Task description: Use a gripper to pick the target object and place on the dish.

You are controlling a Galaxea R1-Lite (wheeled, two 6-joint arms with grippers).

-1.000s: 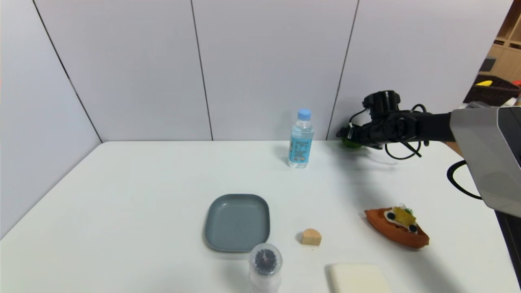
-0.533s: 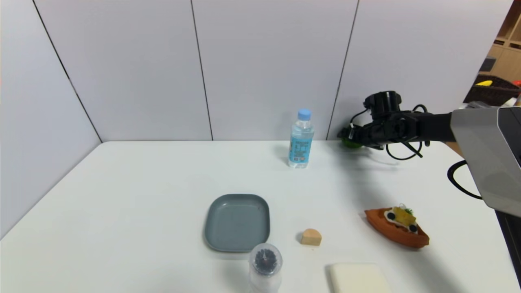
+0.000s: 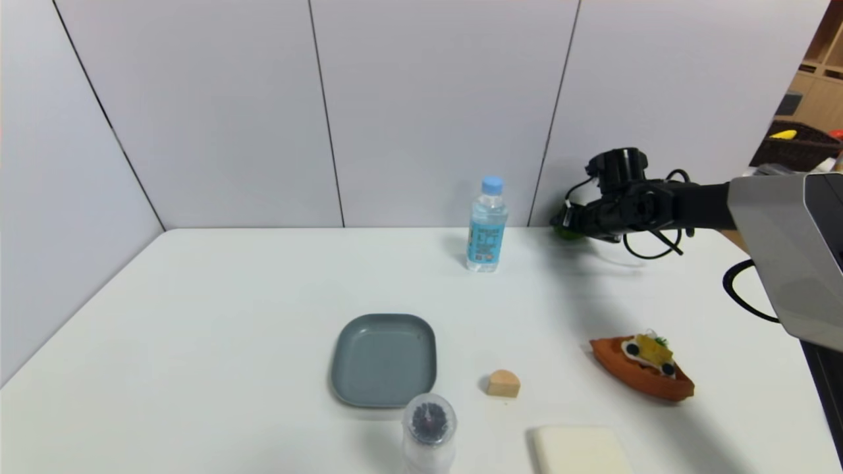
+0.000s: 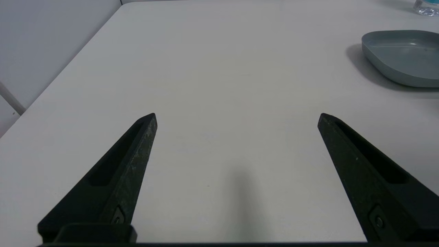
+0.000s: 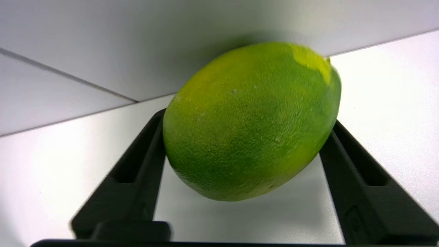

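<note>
From the head view you see only a green sliver of the target object (image 3: 565,232), the rest masked by the right gripper (image 3: 564,218). The pale block (image 3: 579,450) and the clear jar (image 3: 429,431) at the table's (image 3: 230,316) near edge are cut off by the frame (their lower parts are lost). From the left wrist you get the dish (image 4: 404,56) clipped at the side, and the bottle (image 4: 426,7) shows only its base.

The green lime-like fruit (image 5: 252,120), glossy with yellowish patches, sits tilted at the far right of the worktop (image 3: 230,316) close to the wall, clamped between black fingers (image 5: 137,171). The slate-grey square dish (image 3: 384,359), rounded corners, low rim, lies flat and bare near the front centre, well apart.
</note>
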